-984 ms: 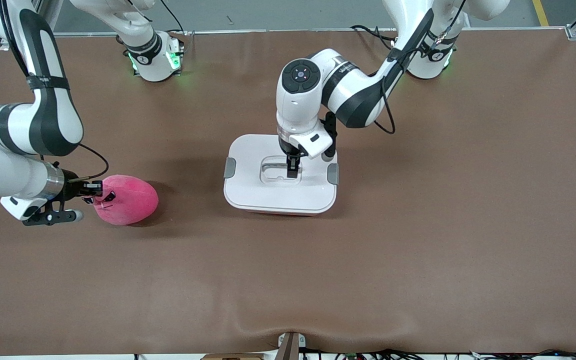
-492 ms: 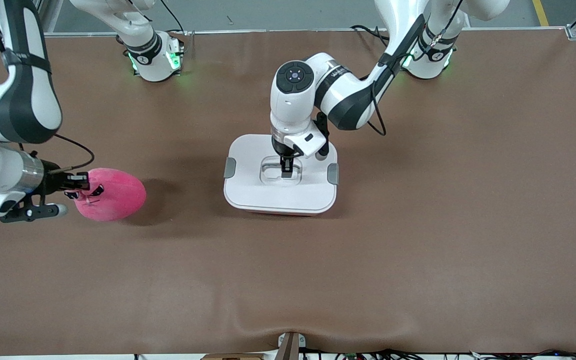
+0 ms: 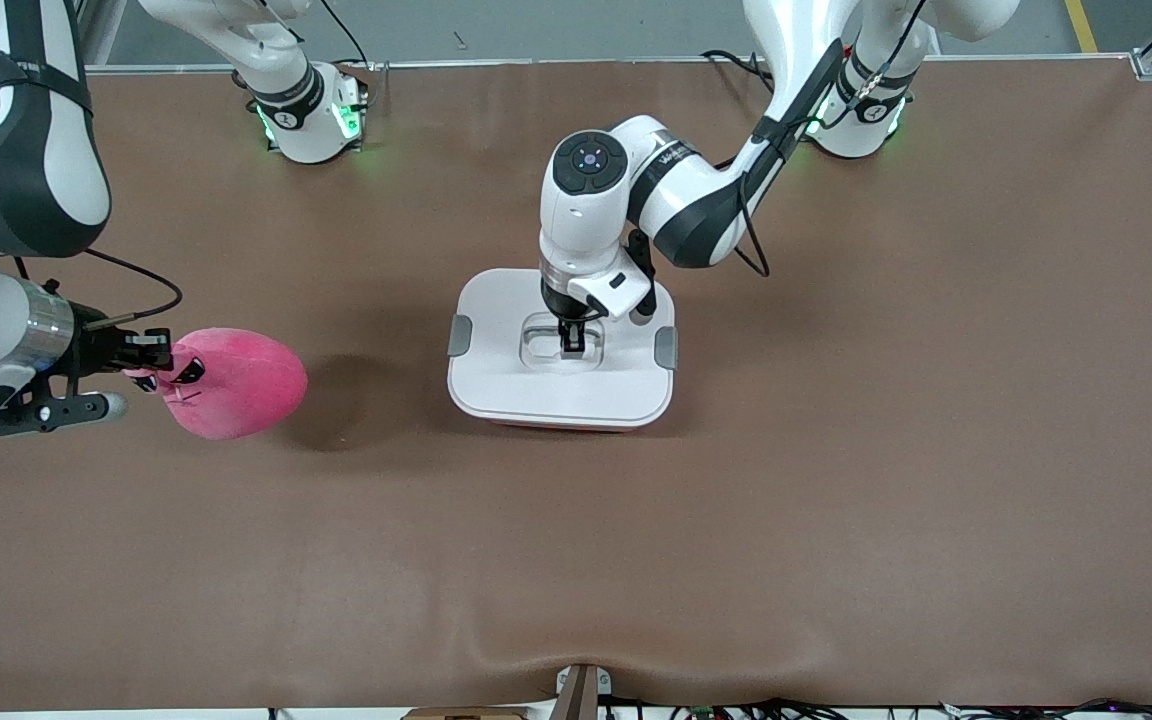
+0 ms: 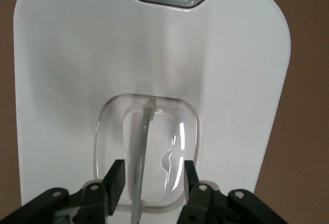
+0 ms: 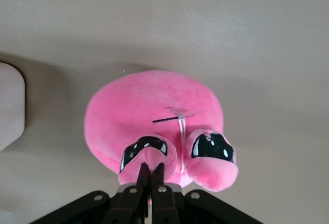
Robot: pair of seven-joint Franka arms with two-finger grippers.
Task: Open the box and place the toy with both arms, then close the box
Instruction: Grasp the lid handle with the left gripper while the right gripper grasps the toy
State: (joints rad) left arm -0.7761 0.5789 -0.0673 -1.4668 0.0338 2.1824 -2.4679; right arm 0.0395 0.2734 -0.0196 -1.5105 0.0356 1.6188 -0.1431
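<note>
The box (image 3: 561, 395) stands mid-table with its white lid on, and both grey clips (image 3: 460, 335) show at the lid's ends. My left gripper (image 3: 572, 340) is down in the lid's recessed clear handle (image 3: 554, 345). In the left wrist view the left gripper (image 4: 152, 175) is open, and the thin upright handle bar (image 4: 144, 131) stands between its fingers untouched. My right gripper (image 3: 151, 365) is shut on a nub of the hot-pink toy (image 3: 236, 383) and holds it well above the table toward the right arm's end. The right wrist view shows this grip (image 5: 151, 175) under the toy's eyes (image 5: 211, 146).
The brown mat (image 3: 836, 450) covers the whole table. Both arm bases (image 3: 311, 115) stand along the edge farthest from the front camera. The mat has a wrinkle (image 3: 576, 655) at the edge nearest that camera. A corner of the box (image 5: 10, 106) shows in the right wrist view.
My right gripper raised the toy clearly higher and shifted it slightly toward the right arm's end. My left gripper shifted a little along the lid and sits deeper in the handle recess.
</note>
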